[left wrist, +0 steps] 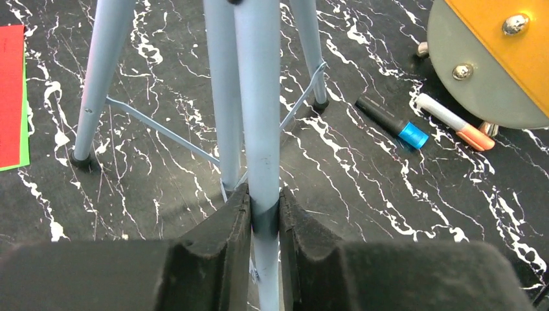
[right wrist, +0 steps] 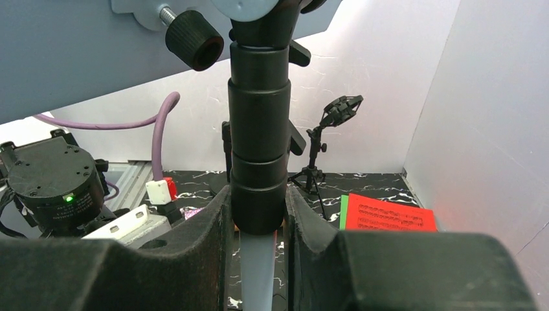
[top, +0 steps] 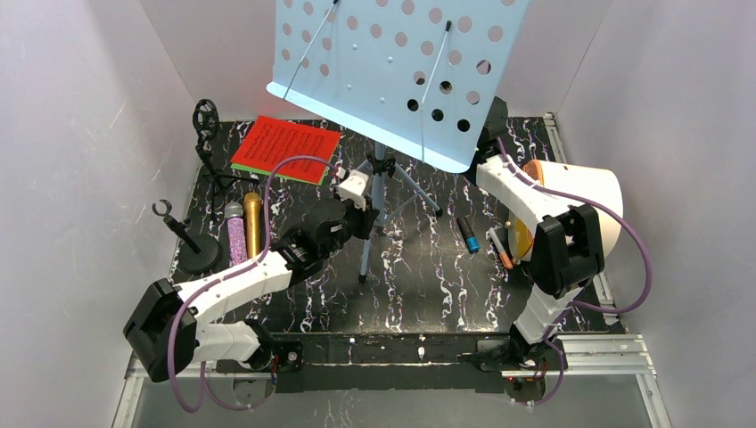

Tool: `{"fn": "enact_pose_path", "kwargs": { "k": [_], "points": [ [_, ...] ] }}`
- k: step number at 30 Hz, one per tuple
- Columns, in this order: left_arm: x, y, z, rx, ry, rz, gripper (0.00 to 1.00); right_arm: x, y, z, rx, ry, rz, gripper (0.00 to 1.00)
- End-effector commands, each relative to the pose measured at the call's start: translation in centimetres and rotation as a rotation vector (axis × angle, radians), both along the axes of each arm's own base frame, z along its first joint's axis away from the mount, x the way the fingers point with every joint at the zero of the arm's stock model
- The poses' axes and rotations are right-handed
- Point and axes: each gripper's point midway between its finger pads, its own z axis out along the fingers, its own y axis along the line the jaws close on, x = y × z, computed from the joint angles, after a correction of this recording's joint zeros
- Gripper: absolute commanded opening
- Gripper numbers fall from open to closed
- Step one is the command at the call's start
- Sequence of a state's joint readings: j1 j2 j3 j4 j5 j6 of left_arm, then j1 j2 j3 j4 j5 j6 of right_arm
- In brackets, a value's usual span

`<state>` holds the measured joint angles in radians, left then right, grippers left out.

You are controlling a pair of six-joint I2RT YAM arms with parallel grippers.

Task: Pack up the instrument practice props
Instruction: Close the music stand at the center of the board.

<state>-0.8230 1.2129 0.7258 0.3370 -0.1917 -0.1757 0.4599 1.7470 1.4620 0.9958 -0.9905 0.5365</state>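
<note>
The pale blue perforated music rack (top: 392, 71) stood upright on tripod legs. The left gripper (left wrist: 264, 202) clamped one pale tube (left wrist: 257, 97); the right gripper (right wrist: 257, 199) clamped the black collar (right wrist: 259, 129).

A: Can spot the right gripper (right wrist: 257, 214) from overhead?
B: No. Buried behind the pale blue music rack (top: 392, 71), itself cropped up top.
A: Ahead of the left gripper (left wrist: 264, 214)?
B: Cropped: tripod legs (left wrist: 103, 78) above, red score sheet (left wrist: 10, 91) far left, covering all but a sliver of green score sheet (left wrist: 26, 116).
A: Print there?
B: Too small to read.
</note>
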Motion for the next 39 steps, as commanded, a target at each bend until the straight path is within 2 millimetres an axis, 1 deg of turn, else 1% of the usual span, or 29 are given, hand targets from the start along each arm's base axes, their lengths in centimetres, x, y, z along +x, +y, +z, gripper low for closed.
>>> {"fn": "enact_pose_path", "kwargs": {
  "k": [1,2,3,7,12,14,19,23,24,27,29,31,34,36,39],
  "points": [
    [0.5,-0.4,2.1,-0.051,-0.078,0.007,0.07,-0.5,-0.7,1.2,0.025,-0.052,-0.024,0.01],
    [0.6,-0.4,2.5,-0.061,-0.092,0.005,0.03,-0.5,-0.6,1.2,0.024,-0.049,-0.022,0.01],
    [0.6,-0.4,3.0,-0.07,-0.108,0.006,0.0,-0.5,-0.7,1.1,0.022,-0.047,-0.02,0.01],
    [1.0,-0.4,6.0,-0.135,-0.195,0.014,0.0,-1.0,-0.7,1.0,0.021,-0.042,-0.011,0.01],
    [1.6,-0.9,9.9,-0.204,-0.285,0.018,0.0,-1.6,-0.8,1.6,0.031,-0.048,-0.01,0.01],
    [1.9,-1.3,12.3,-0.234,-0.33,0.016,0.0,-1.8,-0.8,1.9,0.035,-0.051,-0.007,0.01],
    [2.1,-1.4,16.9,-0.303,-0.415,0.016,0.0,-2.5,-0.9,2.4,0.041,-0.055,0.002,0.01],
    [1.9,-1.4,19.3,-0.337,-0.456,0.009,0.0,-3.0,-1.1,2.1,0.043,-0.055,0.001,0.01],
    [1.8,-1.4,19.6,-0.34,-0.463,0.008,0.0,-3.2,-1.1,1.7,0.04,-0.048,0.003,0.01],
    [1.5,-1.4,20.1,-0.356,-0.467,-0.002,0.0,-3.6,-1.0,1.0,0.04,-0.033,0.003,0.01],
    [1.4,-1.5,19.4,-0.357,-0.451,-0.009,0.0,-4.1,-1.0,0.4,0.04,-0.031,0.007,0.01],
    [1.4,-1.4,17.8,-0.347,-0.424,-0.004,0.0,-4.2,-1.0,-0.2,0.04,-0.019,0.003,0.01],
    [1.2,-0.8,14.9,-0.332,-0.383,0.018,0.12,-4.2,-1.1,-1.0,0.035,-0.005,-0.003,0.01],
    [0.9,-0.2,13.8,-0.326,-0.369,0.027,0.23,-4.2,-1.2,-1.3,0.031,-0.002,-0.008,0.01],
    [0.4,0.5,13.0,-0.322,-0.362,0.031,0.48,-4.1,-1.1,-1.8,0.027,0.003,-0.015,0.01]
  ]
}}
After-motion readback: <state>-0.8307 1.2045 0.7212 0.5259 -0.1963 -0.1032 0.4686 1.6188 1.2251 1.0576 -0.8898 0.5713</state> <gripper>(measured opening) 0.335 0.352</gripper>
